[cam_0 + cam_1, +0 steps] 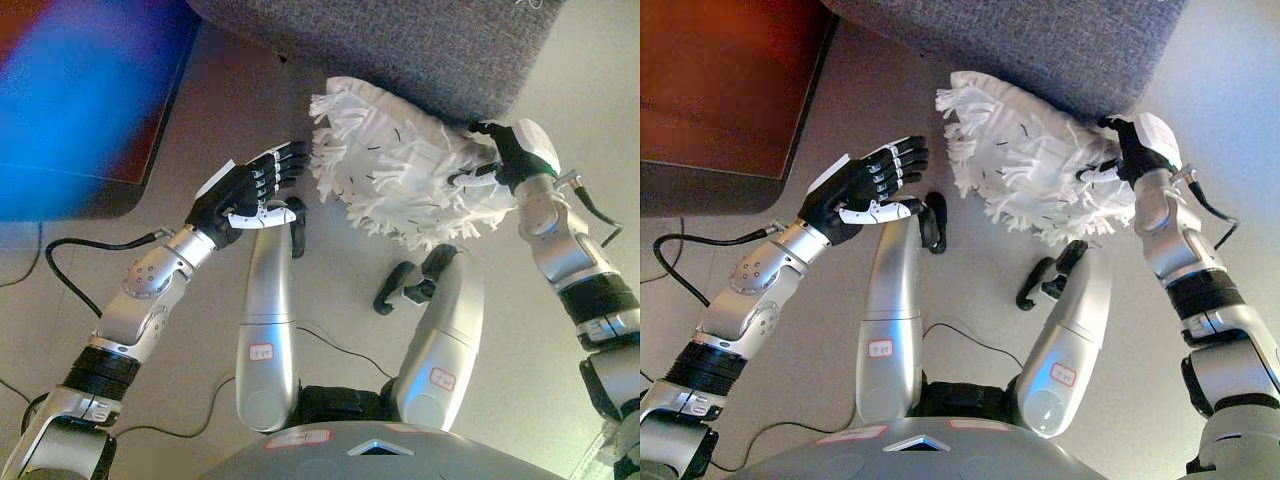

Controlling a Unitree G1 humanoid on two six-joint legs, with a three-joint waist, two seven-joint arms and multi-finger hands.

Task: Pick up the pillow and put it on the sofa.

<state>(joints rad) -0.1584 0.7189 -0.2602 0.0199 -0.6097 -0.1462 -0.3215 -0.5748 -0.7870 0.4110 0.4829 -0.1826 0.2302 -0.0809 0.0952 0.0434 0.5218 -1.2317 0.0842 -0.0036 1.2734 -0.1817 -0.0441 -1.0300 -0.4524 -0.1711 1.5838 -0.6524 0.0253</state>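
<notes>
Lying on the floor against the foot of the sofa, the pillow runs lengthwise between the two hands. The right hand touches its right end, fingers spread against the fringe, so it is the nearer. The left hand hangs just beside the left end, fingers straight, palm toward it.

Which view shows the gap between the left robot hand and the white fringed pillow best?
The right eye view: left robot hand stands clearly apart from the white fringed pillow. In the left eye view they nearly meet.
</notes>
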